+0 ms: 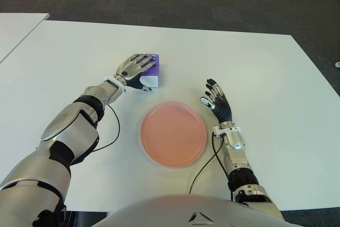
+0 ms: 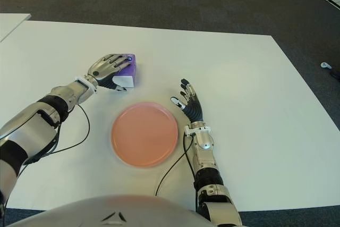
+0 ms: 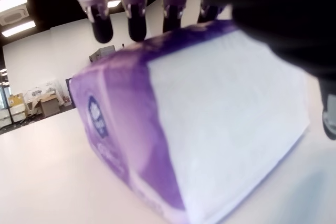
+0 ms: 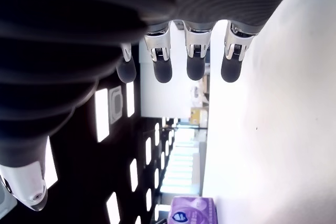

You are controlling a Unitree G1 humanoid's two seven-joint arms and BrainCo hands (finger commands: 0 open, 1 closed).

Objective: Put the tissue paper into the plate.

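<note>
Grasp step is in hand: left hand sits over the tissue pack, fingers draped across its top and thumb down the near side. In the left wrist view the fingertips hang over the pack's far top edge, but the hand is still open over it, and the pack looks to be on the tabletop, not yet lifted. It lies just beyond the plate, toward the robot's left, close to the rim but apart from it. The plate holds nothing. My read of the next move: close the grip, lift clear, carry the pack back toward the robot and slightly right until it is over the middle of the plate, lower, let go. Pack is a soft rectangular block, purple wrap with a white end face and a small round logo on the side. Right hand shows just right of the plate, fingers spread, holding nothing.
</note>
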